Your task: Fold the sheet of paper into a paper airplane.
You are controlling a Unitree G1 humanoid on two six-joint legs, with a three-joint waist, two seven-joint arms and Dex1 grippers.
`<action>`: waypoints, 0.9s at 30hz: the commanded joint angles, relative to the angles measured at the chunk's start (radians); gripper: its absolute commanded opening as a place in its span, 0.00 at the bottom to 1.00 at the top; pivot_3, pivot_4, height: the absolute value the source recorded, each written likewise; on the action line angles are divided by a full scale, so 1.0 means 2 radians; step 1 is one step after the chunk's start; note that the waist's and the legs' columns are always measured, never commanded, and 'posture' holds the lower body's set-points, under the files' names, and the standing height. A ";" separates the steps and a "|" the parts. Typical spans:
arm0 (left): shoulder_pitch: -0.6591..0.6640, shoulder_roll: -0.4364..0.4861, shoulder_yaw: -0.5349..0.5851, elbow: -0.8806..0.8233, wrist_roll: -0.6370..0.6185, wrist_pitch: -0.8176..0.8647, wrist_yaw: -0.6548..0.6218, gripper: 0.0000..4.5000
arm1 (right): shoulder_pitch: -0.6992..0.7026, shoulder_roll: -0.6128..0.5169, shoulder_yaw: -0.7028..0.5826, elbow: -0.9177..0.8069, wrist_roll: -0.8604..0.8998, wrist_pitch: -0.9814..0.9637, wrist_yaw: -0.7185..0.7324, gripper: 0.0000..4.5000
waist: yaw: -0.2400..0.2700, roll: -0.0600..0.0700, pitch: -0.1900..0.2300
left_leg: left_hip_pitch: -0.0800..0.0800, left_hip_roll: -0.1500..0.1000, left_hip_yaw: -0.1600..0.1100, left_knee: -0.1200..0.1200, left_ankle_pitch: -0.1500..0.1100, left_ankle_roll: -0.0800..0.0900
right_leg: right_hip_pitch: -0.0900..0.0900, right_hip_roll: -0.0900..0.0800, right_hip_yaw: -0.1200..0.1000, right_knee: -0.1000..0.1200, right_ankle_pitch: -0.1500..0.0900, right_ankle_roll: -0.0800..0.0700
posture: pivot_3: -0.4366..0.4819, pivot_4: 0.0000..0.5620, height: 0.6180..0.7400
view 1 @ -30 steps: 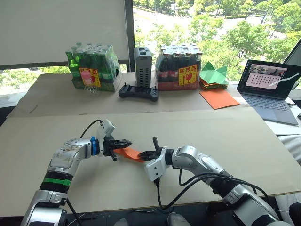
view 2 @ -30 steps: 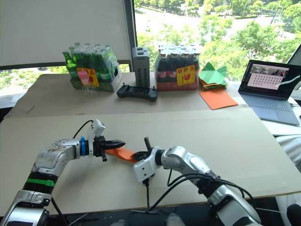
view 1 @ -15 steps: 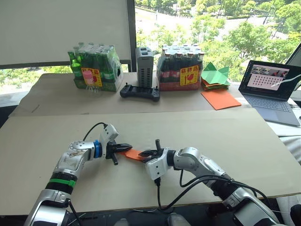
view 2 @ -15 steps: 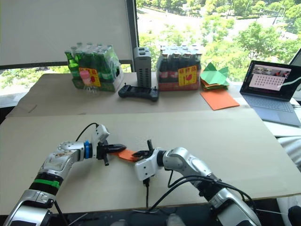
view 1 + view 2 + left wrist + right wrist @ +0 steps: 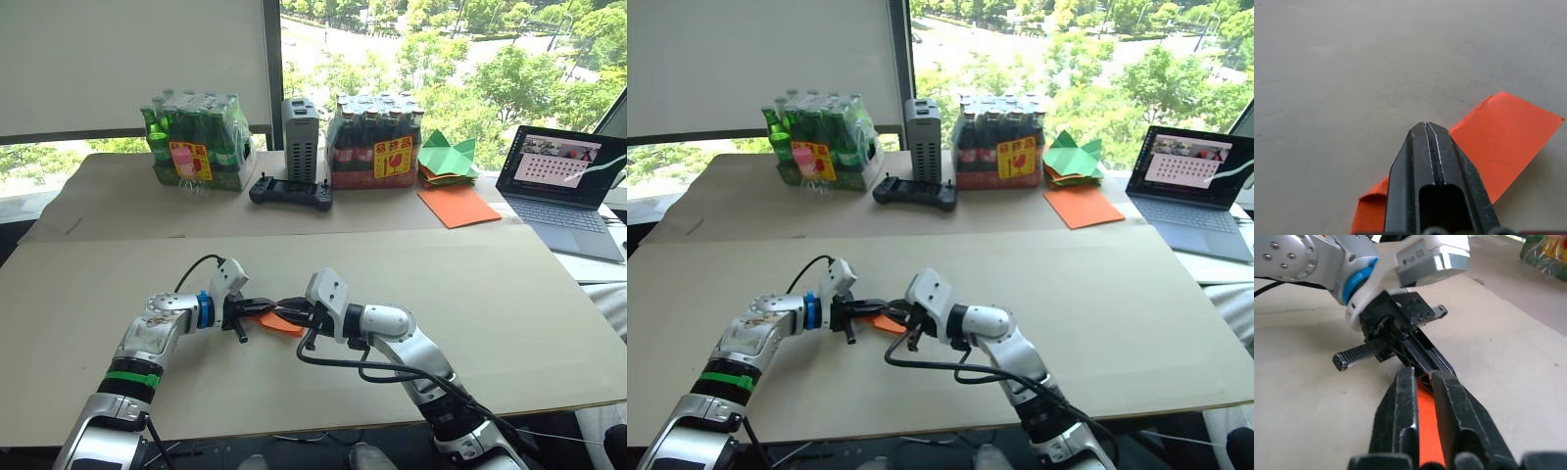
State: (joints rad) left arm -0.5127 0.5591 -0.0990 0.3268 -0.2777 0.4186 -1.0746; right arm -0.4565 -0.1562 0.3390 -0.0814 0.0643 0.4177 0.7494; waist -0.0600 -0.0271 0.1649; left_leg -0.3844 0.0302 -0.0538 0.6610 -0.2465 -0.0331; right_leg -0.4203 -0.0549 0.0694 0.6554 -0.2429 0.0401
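The sheet of paper [image 5: 284, 324] is a small bright-orange strip lying on the tan table [image 5: 470, 294], between my two grippers. My left gripper [image 5: 262, 305] is shut and points right, its tips lying over the strip's left part; in the left wrist view the paper [image 5: 1506, 139] spreads flat beneath the closed fingers [image 5: 1415, 161]. My right gripper [image 5: 287, 310] points left and meets the left one tip to tip. An orange band [image 5: 1426, 421] shows between the right fingers [image 5: 1403, 401], which close above it. The paper's middle is hidden under both grippers.
Along the table's far side stand a green bottle pack [image 5: 196, 142], a grey box [image 5: 299, 137], a black controller [image 5: 289, 189] and a brown bottle pack [image 5: 377, 145]. Green paper shapes [image 5: 446, 157] and a larger orange sheet [image 5: 456, 206] lie beside a laptop [image 5: 563, 186].
My right arm has rolled over and slid left, bringing its fingers up against the left gripper's tips. Less of the orange strip shows now. The left arm has barely moved.
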 commanded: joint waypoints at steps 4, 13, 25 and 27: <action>0.009 0.000 0.000 -0.007 0.003 0.008 0.002 0.00 | -0.005 -0.016 0.030 -0.021 -0.019 0.020 -0.011 0.00 | -0.001 0.000 0.000 | 0.000 0.000 0.000 0.000 0.000 0.000 | 0.000 0.000 0.000 0.000 0.000 0.000 | 0.48 0.27 1.00; 0.016 -0.006 0.002 -0.032 -0.002 0.020 0.011 0.00 | -0.019 0.001 0.052 0.004 -0.057 0.049 -0.062 0.00 | -0.001 0.000 0.000 | 0.000 0.000 0.000 0.000 0.000 0.000 | 0.000 0.000 0.000 0.000 0.000 0.000 | 0.48 0.27 1.00; 0.031 -0.022 0.002 -0.082 -0.009 0.045 0.025 0.00 | -0.020 -0.020 0.078 0.015 -0.087 0.077 -0.062 0.00 | -0.001 0.000 0.000 | 0.000 0.000 0.000 0.000 0.000 0.000 | 0.000 0.000 0.000 0.000 0.000 0.000 | 0.48 0.27 1.00; 0.032 -0.023 0.002 -0.080 -0.007 0.044 0.026 0.00 | -0.019 -0.023 0.082 0.012 -0.090 0.080 -0.061 0.00 | -0.001 0.000 0.000 | 0.000 0.000 0.000 0.000 0.000 0.000 | 0.000 0.000 0.000 0.000 0.000 0.000 | 0.48 0.27 1.00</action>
State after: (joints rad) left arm -0.4537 0.5136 -0.0959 0.1891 -0.2859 0.5045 -1.0292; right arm -0.5000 -0.1934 0.4871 -0.0453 -0.1062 0.5573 0.6148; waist -0.0620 -0.0272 0.1649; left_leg -0.3854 0.0302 -0.0538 0.6610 -0.2465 -0.0331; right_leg -0.4211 -0.0549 0.0694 0.6550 -0.2430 0.0403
